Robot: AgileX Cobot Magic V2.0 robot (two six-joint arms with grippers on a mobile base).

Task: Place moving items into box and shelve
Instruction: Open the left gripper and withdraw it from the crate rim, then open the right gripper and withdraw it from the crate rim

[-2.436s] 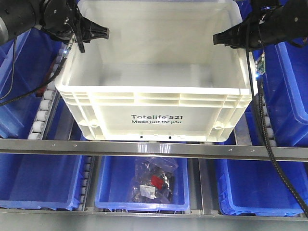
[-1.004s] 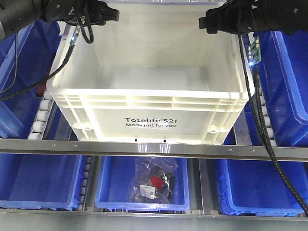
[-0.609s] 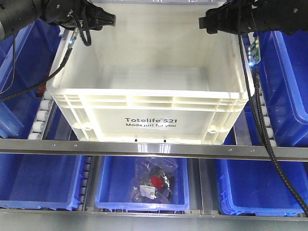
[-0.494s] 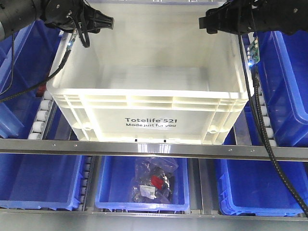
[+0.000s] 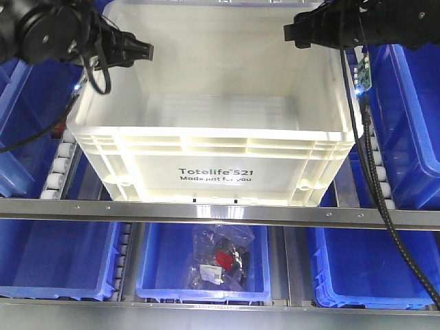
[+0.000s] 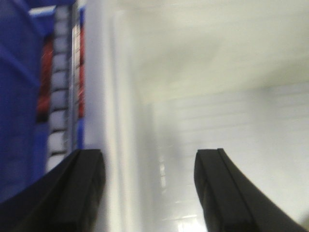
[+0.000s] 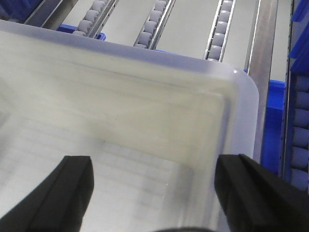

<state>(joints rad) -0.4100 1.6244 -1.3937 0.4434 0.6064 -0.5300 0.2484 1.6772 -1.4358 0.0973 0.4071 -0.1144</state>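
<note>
The box [image 5: 213,155] is sitting on the shelf's roller lane, its front wall just behind the metal rail [image 5: 220,212], blue bins [image 5: 412,117] flanking it. The left end effector [image 5: 141,51] is hanging over the left rim, fingers spread wide with the wall between them, gripping nothing. The right end effector [image 5: 294,34] is poised over the far right corner, likewise wide open and empty. No moving items are showing inside (the floor looks bare in both wrist views). The risk now, I'd judge: a finger snagging the rim on the way out, dragging the box askew on those rollers [image 5: 60,165].
</note>
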